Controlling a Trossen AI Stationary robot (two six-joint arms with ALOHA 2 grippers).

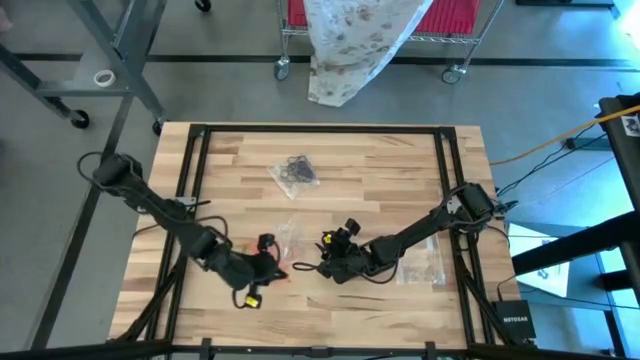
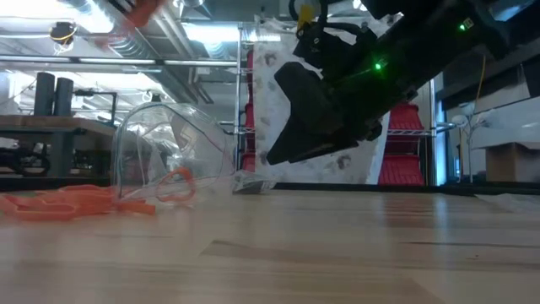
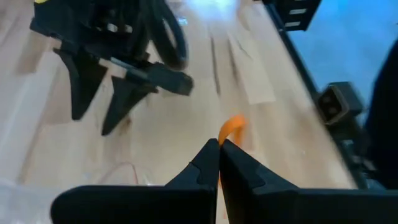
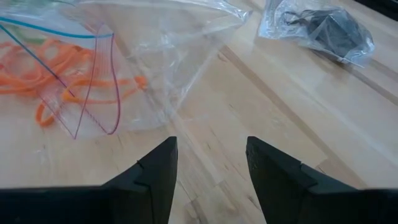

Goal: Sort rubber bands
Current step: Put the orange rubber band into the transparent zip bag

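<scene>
Orange rubber bands (image 4: 53, 78) lie in one heap at the open mouth of a clear bag (image 4: 155, 56), near table (image 1: 380, 150) centre. Left hand (image 3: 219, 144) is pinched on one orange band; right hand (image 4: 211, 155), at its three o'clock, gapes empty. A second bag (image 1: 295, 173) holding black bands sits at twelve o'clock, bare wood around.

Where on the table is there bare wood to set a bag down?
The far-left corner, left of the bag of black bands, is bare, and so is the far-right stretch beyond the right gripper. The near-middle is crowded: left gripper, orange rubber bands, open clear bag. Another bag lies near the right edge.
</scene>
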